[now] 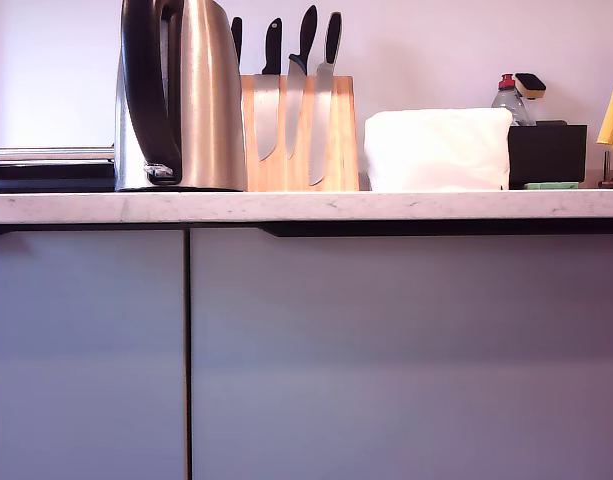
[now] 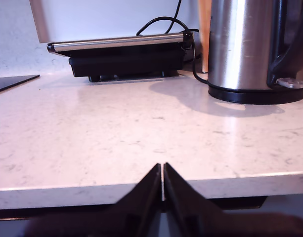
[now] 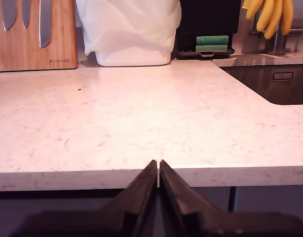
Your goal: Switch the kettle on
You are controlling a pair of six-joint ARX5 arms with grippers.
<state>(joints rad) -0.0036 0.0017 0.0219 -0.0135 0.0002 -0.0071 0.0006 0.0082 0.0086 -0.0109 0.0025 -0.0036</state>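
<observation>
A pale marble countertop [image 1: 406, 206] runs above grey cabinet fronts. At the exterior view's left stands the kettle [image 1: 181, 95], upright, switch [image 2: 291, 83] at the handle's foot; then a knife block [image 1: 301, 135]. My first gripper [image 2: 162, 173], clenched and empty at the counter's edge, is nearer; my second gripper [image 3: 158, 169], clenched too, faces no kettle.

The kettle [image 1: 201, 95] is brushed silver with a black handle, the surface [image 2: 116, 143] white with faint grey veining, the knife block [image 1: 304, 140] pale wood, the rubber gloves yellow.
</observation>
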